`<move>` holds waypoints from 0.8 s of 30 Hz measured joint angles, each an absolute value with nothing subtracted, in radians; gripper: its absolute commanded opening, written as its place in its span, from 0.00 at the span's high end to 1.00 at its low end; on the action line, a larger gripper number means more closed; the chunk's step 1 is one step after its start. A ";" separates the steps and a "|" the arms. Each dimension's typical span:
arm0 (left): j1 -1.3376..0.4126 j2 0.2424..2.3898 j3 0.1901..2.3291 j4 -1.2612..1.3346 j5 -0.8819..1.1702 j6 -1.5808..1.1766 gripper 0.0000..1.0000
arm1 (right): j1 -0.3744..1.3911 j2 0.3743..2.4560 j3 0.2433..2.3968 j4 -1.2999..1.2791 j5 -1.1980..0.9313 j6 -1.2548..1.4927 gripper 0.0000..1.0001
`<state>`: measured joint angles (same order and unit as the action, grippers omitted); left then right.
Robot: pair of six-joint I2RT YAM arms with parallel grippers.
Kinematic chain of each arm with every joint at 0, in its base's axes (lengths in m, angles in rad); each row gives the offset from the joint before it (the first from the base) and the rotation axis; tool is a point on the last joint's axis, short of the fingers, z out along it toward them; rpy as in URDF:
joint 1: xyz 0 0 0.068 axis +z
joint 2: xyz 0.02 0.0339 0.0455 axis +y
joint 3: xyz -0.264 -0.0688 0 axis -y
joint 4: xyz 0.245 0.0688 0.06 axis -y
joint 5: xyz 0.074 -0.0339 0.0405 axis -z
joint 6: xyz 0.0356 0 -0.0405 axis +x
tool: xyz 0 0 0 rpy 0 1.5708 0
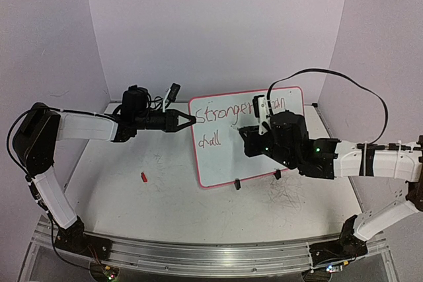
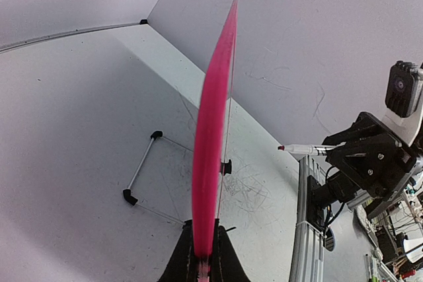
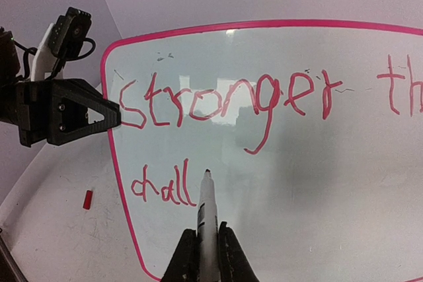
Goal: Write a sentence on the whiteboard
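Now your left pincer [image 1: 187, 121] pinches the board [image 1: 228, 160] upright by its left edge so your right pincer [image 3: 203, 236], clamped on the marker [image 3: 206, 203], can continue the sentence [image 3: 225, 100].

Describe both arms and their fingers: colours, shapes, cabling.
Left arm and right arm: white boxy links, black joints and wrists. The fingers are black, triangular, with cut-outs. A black cable arcs above the right arm; a green light glows on its wrist. A black camera on a white bracket tops the left wrist.
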<state>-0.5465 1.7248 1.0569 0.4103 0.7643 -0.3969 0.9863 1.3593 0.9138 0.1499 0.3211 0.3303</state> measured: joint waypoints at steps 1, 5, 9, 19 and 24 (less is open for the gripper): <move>-0.546 1.725 1.057 0.410 0.764 -0.397 1.00 | 0.987 1.364 0.914 0.150 0.320 0.325 1.00; -0.546 1.725 1.057 0.410 0.764 -0.397 1.00 | 0.998 1.417 0.936 0.149 0.311 0.307 1.00; -0.546 1.725 1.057 0.410 0.764 -0.397 1.00 | 1.013 1.466 0.949 0.149 0.283 0.296 1.00; -0.546 1.725 1.057 0.410 0.764 -0.397 1.00 | 1.016 1.473 0.949 0.149 0.305 0.276 1.00; -0.546 1.725 1.057 0.410 0.764 -0.397 1.00 | 1.016 1.477 0.950 0.150 0.276 0.278 1.00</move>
